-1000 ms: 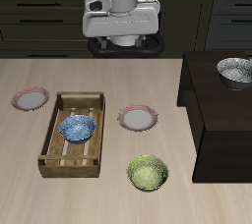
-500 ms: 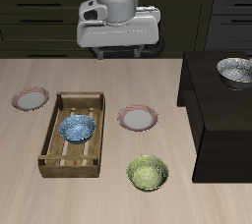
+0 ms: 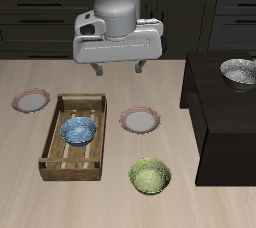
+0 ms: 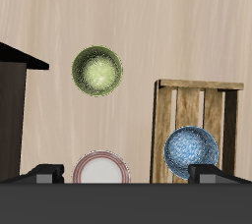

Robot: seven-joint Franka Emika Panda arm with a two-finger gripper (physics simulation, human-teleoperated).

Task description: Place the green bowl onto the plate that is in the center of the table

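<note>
The green bowl (image 3: 150, 177) is small and round, yellow-green with a speckled pattern inside. It stands upright on the light wood-grain tabletop (image 3: 110, 197), near the front edge. The plate (image 3: 140, 121) is small, round and shallow, with a pinkish-red rim and a pale centre. It lies flat in the middle of the tabletop, farther back than the bowl, not touching it.

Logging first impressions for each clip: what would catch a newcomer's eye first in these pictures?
The big white pincer hangs open high above the back of the table, holding nothing. Below it, the green bowl sits alone near the front edge, apart from the plate at the centre. A blue patterned bowl lies in a wooden crate beside that plate.
</note>
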